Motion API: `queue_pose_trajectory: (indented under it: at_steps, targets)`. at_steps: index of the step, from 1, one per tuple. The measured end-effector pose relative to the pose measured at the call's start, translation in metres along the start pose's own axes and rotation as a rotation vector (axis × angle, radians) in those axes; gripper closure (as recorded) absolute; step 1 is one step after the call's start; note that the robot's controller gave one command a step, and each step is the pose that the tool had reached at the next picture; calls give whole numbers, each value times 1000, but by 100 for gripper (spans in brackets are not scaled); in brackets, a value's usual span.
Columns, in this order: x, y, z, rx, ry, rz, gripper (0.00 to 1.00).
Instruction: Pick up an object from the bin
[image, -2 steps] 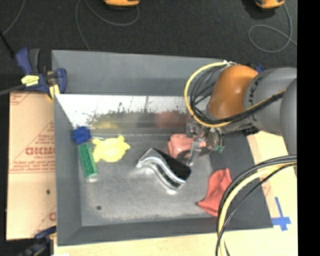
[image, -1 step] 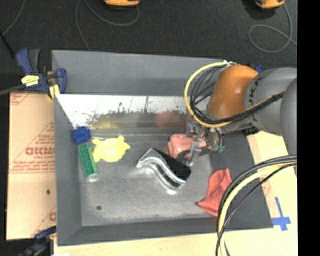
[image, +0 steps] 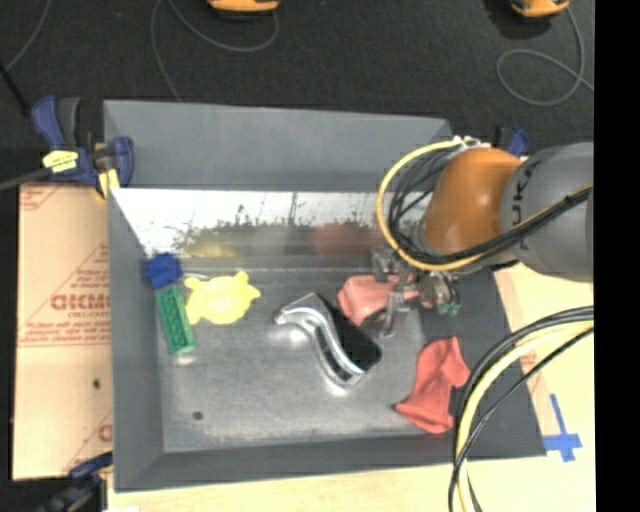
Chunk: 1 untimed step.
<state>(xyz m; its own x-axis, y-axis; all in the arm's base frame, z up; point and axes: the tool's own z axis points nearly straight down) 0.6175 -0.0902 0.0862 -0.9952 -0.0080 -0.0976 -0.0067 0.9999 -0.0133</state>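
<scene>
- Along the left wall of the bin you have a small blue block. A green bar lies just in front of it, with its long axis running from the back wall towards the front wall. A floppy yellow toy lies just beside both. All three are well apart from the arm, so leave them alone.
- In the middle of the floor, a curved silver-and-black piece lies on a slant. Its black end meets the pink lump, but you cannot tell whether it touches it or is tucked under it.
- The pink lump sits right of the middle, nearer the back wall. It looks soft and bunched. Its long axis runs roughly left to right along the back wall, and neither end clearly points anywhere.
- The gripper is at the lump's right end, low in the bin. You cannot tell whether it is open or closed.
- For a good grasp, you should probably centre over the lump and close across its short side. Keep off the curved piece so it is not dragged, then lift straight up.
- A red rag lies towards the front right corner, apart from the gripper.
</scene>
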Motion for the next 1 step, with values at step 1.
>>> queue_pose_trajectory:
  at_steps: [1]
  targets:
    - [4, 1, 4, -1, 12, -2, 0]
